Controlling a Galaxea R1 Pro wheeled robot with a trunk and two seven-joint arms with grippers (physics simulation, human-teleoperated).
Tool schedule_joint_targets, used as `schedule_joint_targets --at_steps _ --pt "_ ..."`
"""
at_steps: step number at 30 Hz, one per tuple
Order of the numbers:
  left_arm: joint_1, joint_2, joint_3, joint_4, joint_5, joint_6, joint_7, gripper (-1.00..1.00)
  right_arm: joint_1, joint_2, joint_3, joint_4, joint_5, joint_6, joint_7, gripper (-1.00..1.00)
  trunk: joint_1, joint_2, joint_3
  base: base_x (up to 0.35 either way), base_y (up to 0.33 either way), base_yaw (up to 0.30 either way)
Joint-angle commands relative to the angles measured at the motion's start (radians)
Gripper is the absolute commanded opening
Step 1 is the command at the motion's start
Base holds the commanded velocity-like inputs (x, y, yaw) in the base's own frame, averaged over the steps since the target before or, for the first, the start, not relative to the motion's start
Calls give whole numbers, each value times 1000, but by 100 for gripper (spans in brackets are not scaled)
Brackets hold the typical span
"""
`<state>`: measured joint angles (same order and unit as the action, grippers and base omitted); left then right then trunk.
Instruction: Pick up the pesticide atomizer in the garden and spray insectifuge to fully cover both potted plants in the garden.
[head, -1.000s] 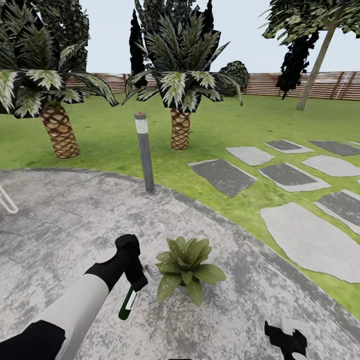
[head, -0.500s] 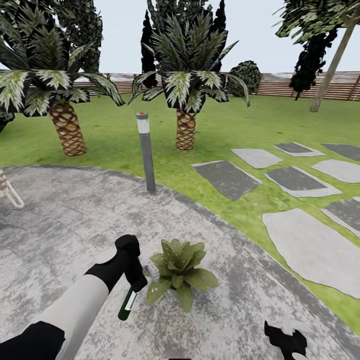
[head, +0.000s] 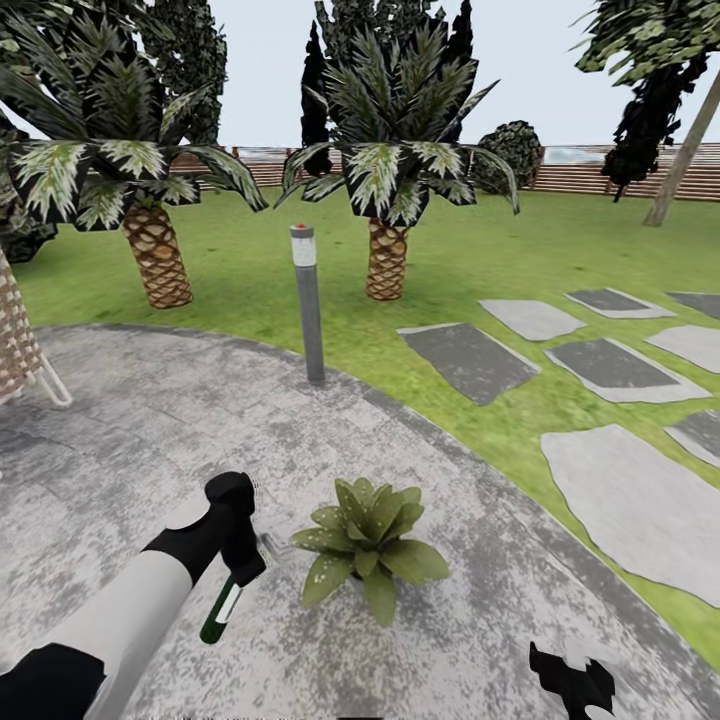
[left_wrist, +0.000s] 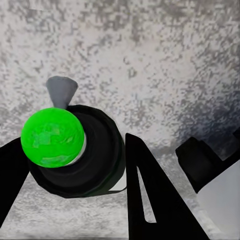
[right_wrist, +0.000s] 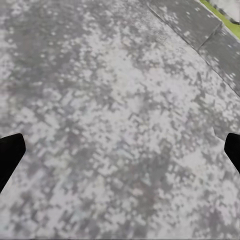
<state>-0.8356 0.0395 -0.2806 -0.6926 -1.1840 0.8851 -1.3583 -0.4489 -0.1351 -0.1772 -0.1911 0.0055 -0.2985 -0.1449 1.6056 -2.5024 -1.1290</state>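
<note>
My left gripper (head: 243, 568) is shut on the pesticide atomizer (head: 222, 608), a slim dark green and black bottle with a white band. The bottle hangs tilted over the grey stone patio, its grey nozzle toward the potted plant (head: 368, 545) just to its right, apart from the leaves. In the left wrist view the atomizer (left_wrist: 52, 137) shows its bright green end between my black fingers (left_wrist: 150, 200). The plant's pot is hidden under its speckled leaves. My right gripper (head: 570, 685) hangs low at the front right. It stands open over bare stone in the right wrist view (right_wrist: 120, 150).
A grey bollard lamp (head: 308, 300) stands at the patio's far edge. Two scaly-trunked palms (head: 385, 255) rise on the lawn behind it. A wicker seat (head: 15, 340) is at the left. Grey stepping stones (head: 620, 490) cross the grass at the right, before a slat fence (head: 590, 175).
The whole picture has shifted to the right, so the camera has moved. My left gripper with the atomizer sits a little further left and lower, slightly further from the plant.
</note>
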Motion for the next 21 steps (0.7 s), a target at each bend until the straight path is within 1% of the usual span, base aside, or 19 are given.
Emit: schedule_joint_targets --at_steps 1,5,8,13,21 --pt "0 1 -4 -1 -6 9 -1 -100 -1 0 -2 1 1 -4 -1 100 0 0 -1 0 0 255" --pt "1 0 -1 -1 -5 9 14 -100 -1 0 -1 1 1 -4 -1 100 0 0 -1 98 -8 229" --pt "2 -6 -1 1 -5 8 16 -100 -1 0 -2 1 1 -4 0 100 0 0 -1 260 -98 51" --pt "10 -7 0 1 -5 8 16 -100 -1 0 -2 1 1 -4 0 100 0 0 -1 237 -175 5" --pt "15 2 1 1 -5 7 15 -100 -1 0 -2 1 1 -4 -1 100 0 0 -1 27 -30 17"
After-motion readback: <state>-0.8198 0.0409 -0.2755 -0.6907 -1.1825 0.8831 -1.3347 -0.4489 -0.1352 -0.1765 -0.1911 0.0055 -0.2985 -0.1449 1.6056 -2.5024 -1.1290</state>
